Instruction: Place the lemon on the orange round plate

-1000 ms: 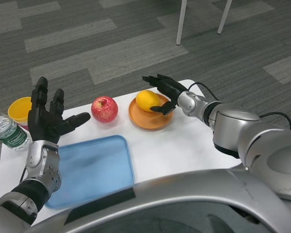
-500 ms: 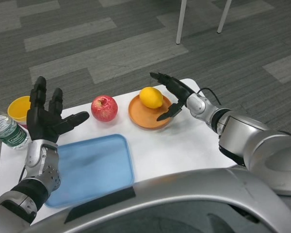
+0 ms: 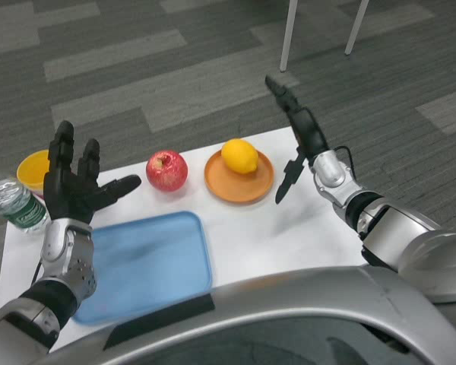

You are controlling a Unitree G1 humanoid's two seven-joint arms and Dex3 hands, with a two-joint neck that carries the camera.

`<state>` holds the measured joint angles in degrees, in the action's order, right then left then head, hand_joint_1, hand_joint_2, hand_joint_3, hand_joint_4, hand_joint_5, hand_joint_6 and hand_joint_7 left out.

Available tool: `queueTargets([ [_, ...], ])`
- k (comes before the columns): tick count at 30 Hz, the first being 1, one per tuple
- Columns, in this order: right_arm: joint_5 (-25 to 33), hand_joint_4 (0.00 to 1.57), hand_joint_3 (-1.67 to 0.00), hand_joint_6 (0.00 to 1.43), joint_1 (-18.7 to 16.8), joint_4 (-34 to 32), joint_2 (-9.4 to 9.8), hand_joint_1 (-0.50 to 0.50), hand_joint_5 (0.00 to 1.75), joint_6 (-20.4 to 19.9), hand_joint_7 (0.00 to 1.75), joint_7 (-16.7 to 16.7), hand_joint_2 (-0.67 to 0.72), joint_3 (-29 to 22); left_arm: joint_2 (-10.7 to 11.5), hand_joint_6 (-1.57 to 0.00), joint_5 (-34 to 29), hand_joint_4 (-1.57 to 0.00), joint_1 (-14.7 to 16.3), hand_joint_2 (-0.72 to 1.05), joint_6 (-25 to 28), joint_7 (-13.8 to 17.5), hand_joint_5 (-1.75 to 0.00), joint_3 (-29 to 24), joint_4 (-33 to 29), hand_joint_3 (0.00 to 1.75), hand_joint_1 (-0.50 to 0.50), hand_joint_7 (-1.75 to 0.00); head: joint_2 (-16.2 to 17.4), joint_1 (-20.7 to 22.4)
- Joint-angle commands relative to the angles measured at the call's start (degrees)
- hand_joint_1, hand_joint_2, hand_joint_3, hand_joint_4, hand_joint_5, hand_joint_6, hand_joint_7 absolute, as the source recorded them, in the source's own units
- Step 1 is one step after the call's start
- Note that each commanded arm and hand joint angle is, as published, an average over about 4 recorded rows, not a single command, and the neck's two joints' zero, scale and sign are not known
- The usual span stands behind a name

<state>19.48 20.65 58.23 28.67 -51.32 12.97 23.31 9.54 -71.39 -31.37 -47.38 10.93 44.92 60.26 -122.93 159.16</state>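
Right hand (image 3: 302, 144) hangs spread and empty above the table's (image 3: 289, 228) far right edge, fingers reaching up and away, thumb pointing down toward the tabletop. From my head camera I see the lemon (image 3: 239, 156) resting on the orange plate (image 3: 239, 182), toward its far side, clear of that hand and off to its left; open tabletop shows between the thumb tip and the plate's rim. Left hand (image 3: 72, 182) stands upright over the table's left side, fingers apart and holding nothing, thumb pointing toward the red apple (image 3: 166, 170), which sits just left of the plate without touching it. Nearer me, a blue tray (image 3: 148, 262) lies flat on the white surface.

Much of the left edge is hard to read: a yellow bowl (image 3: 32, 166) is partly hidden behind the left hand, and a water bottle (image 3: 11, 204) is cut off by the frame, only its label and part of its body showing. I cannot make out what the bowl holds. At the top, two white legs (image 3: 289, 34) of some furniture are cut off.
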Motion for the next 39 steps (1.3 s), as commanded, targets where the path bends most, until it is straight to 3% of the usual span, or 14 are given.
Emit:
queueTargets([
  [1, 2.19, 0.00, 0.00, 0.00, -2.33, -3.47, 1.25, -0.45, 0.00, -2.69, 0.00, 0.44, 0.72, -3.05, 0.34, -0.03, 0.24, 0.00, -0.09, 0.16, 0.01, 0.15, -0.31, -1.72, 0.12, 0.09, 0.50, -0.21, -0.69, 0.30],
  [8, 3.64, 0.00, 0.00, 0.00, -6.24, -11.73, 1.38, -0.42, 0.00, -3.52, 0.00, 1.05, 0.69, -8.42, 0.34, -0.01, 3.36, 0.00, 0.92, 0.29, -0.26, 0.32, -0.31, -7.52, 1.88, 0.09, 0.50, -0.21, -3.07, 0.44],
  [17, 4.21, 0.00, 0.00, 0.00, -6.94, -13.93, 1.03, -0.42, 0.00, -4.75, 0.00, 1.05, 0.66, -9.03, 0.92, 0.00, 8.20, 0.00, 2.59, 0.34, -0.48, 0.45, -0.31, -15.17, 1.79, 0.09, 0.50, -0.21, -4.73, -0.26],
  [24, 4.34, 0.00, 0.00, 0.00, -7.30, -13.84, 0.94, -0.42, 0.00, -4.93, 0.00, 1.01, 0.66, -8.90, 0.12, 0.00, 14.00, 0.00, 3.25, 0.45, -0.70, 0.76, -0.31, -22.86, 1.88, 0.09, 0.50, -0.21, -3.52, 0.13],
  [30, 4.56, 0.00, 0.00, 0.00, -7.30, -12.87, 1.38, -0.42, 0.00, -4.93, 0.00, 1.09, 0.65, -6.31, 1.93, 0.00, 14.97, 0.00, 4.44, 0.52, 0.62, 2.26, -0.31, -23.30, 0.78, 0.09, 0.50, -0.21, -2.66, -0.27],
  [39, 4.83, 0.00, 0.00, 0.00, -6.90, -12.70, 1.56, -0.42, 0.00, -4.93, 0.00, 1.40, 0.60, -3.98, 2.28, 0.00, 15.23, 0.00, 5.67, 0.52, 1.81, 2.78, -0.31, -23.30, -0.23, 0.09, 0.50, -0.21, -2.54, -0.28],
])
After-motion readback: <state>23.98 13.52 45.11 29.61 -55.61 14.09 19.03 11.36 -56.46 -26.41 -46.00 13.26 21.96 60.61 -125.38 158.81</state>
